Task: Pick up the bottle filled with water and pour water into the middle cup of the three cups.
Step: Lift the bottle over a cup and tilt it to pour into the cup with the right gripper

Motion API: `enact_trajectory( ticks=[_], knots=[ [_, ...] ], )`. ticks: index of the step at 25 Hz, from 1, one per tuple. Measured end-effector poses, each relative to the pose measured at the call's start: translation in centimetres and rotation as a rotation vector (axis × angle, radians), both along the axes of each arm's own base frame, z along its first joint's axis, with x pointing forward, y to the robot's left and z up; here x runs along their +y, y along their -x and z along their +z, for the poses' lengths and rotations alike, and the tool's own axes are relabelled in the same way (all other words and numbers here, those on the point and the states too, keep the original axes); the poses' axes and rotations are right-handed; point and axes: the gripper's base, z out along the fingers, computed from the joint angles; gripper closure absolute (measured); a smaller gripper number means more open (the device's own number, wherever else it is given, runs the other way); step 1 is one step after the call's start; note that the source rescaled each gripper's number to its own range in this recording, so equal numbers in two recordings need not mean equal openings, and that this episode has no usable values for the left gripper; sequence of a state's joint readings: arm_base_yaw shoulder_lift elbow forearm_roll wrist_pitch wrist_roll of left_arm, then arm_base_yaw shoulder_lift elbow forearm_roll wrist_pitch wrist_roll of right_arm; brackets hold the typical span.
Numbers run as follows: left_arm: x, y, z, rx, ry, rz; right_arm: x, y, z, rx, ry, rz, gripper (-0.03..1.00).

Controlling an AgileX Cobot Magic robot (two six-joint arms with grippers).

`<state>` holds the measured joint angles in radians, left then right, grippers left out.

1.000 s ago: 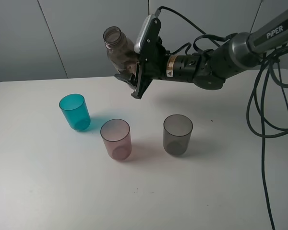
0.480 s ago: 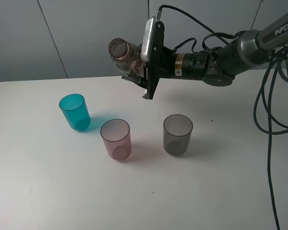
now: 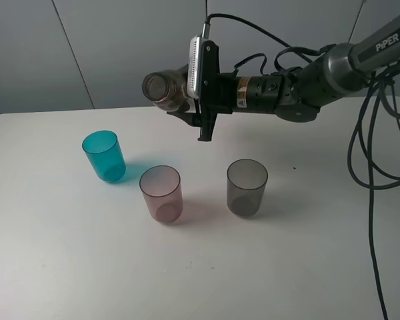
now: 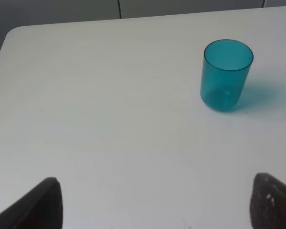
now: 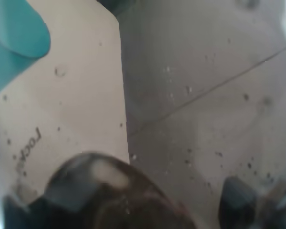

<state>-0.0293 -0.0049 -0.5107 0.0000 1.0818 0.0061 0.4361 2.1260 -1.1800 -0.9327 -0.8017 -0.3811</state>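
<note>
My right gripper [image 3: 183,100] is shut on the smoky grey-brown bottle [image 3: 163,87], high above the table. The bottle lies about level, its open mouth facing left. Below it on the white table [image 3: 67,267] the three cups stand in a row: teal [image 3: 105,156], the pale pink middle cup [image 3: 161,194], and smoky grey [image 3: 247,187]. In the exterior view the mouth sits straight above the pink cup. No water shows leaving the bottle. The bottle [image 5: 190,95] fills the right wrist view, with the teal cup [image 5: 14,33] showing through it. My left gripper [image 4: 157,210] is open, high over the table, well short of the teal cup [image 4: 226,75].
Black cables [image 3: 367,153] hang from the right arm down the right side. A grey panelled wall [image 3: 87,47] stands just behind the table's far edge. The table's rounded far-left corner [image 4: 14,33] shows in the left wrist view.
The right wrist has rolled, tipping the bottle from mouth-up-and-left down to about level. The mouth has dropped slightly. The cups have not moved.
</note>
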Motion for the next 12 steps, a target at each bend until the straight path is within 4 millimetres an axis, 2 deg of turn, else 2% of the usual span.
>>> enact_trajectory(
  ticks=[5,12],
  knots=[
    [0.0,0.0,0.0,0.0,0.0,0.0,0.4,0.4,-0.1,-0.046,0.03,0.027,0.97],
    [0.0,0.0,0.0,0.0,0.0,0.0,0.4,1.8,-1.7,-0.161,0.139,0.068,0.97]
  ],
)
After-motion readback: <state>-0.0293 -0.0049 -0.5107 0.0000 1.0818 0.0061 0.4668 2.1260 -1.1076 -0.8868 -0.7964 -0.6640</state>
